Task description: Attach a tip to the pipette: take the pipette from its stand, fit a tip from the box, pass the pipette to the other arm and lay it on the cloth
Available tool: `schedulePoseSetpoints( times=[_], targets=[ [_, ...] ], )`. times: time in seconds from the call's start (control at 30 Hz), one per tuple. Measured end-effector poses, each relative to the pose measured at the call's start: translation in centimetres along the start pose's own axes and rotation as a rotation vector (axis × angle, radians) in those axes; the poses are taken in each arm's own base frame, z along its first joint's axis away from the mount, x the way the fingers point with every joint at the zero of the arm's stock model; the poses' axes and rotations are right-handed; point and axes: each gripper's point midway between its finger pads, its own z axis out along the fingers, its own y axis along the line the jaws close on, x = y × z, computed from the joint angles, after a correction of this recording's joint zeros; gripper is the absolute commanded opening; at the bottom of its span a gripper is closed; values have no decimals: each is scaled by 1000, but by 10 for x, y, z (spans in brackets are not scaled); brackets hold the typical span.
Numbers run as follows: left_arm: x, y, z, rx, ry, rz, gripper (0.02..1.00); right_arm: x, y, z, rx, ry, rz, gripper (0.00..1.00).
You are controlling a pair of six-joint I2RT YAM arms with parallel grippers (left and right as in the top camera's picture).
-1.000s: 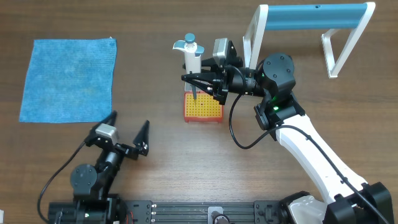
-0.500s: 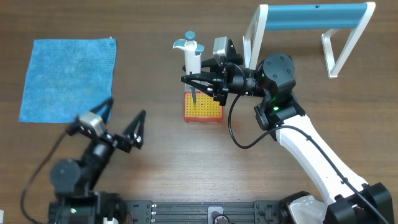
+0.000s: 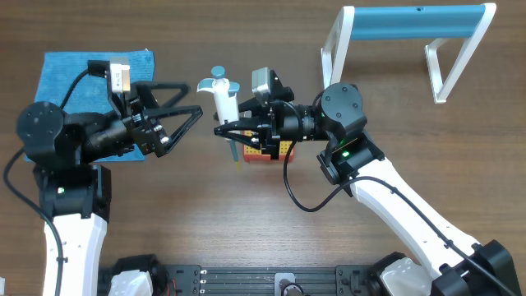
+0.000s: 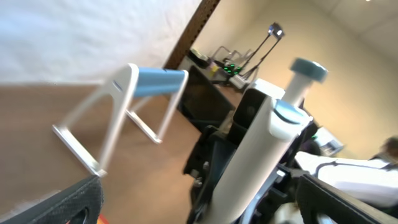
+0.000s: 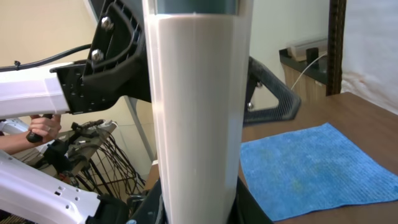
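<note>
My right gripper [image 3: 234, 131] is shut on the white pipette [image 3: 222, 94], held upright just left of the orange tip box [image 3: 279, 150]. The pipette has a blue-grey plunger cap [image 4: 308, 68], and a yellowish tip [image 3: 236, 158] sits on its lower end. My left gripper [image 3: 195, 97] is lifted and open, its fingers [image 4: 68, 202] spread to the left of the pipette body [image 4: 261, 143] and a short way from it. In the right wrist view the pipette barrel [image 5: 196, 93] stands close up, the left gripper [image 5: 118, 62] behind it. The blue cloth [image 3: 74, 70] lies at the far left, partly under the left arm.
The white pipette stand with a blue bar [image 3: 411, 20] is at the far right of the table. The tip box is partly hidden by the right gripper. Bare wooden table [image 3: 246, 222] runs along the front between the two arms.
The left arm rose from low near the front and swung toward the pipette, still open. The right arm carried the pipette left, off the tip box.
</note>
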Motion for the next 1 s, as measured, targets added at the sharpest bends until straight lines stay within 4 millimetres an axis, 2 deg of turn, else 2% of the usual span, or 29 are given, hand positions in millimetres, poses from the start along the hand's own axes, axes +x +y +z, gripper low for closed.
schedulePoseSetpoints(
  times=[0.07, 0.1, 0.23, 0.4, 0.53, 0.63, 0.8, 0.93, 1.0],
  targets=[
    [2, -4, 0, 26, 20, -71, 998, 1, 4, 4, -14, 4, 4, 77],
    [3, -9, 0, 44, 31, -66, 961, 3, 9, 8, -30, 7, 5, 75],
    [6, -41, -4, 164, 102, 75, 912, 5, 17, 14, -55, 14, 18, 77],
    [19, -54, -5, 230, 180, 90, 906, -5, 27, 17, -82, -20, -37, 80],
    [31, -77, 5, 322, 230, 178, 906, -8, 30, 18, -91, -27, -26, 77],
    [31, -82, 6, 337, 230, 209, 895, -9, 33, 17, -98, -29, -23, 69],
    [27, -82, 8, 329, 206, 227, 755, -10, 34, 18, -104, -29, 1, 75],
    [22, -83, 9, 320, 179, 247, 700, -11, 36, 18, -109, -29, 7, 77],
    [21, -82, 10, 317, 173, 246, 638, -11, 37, 19, -112, -29, 10, 82]
  ],
)
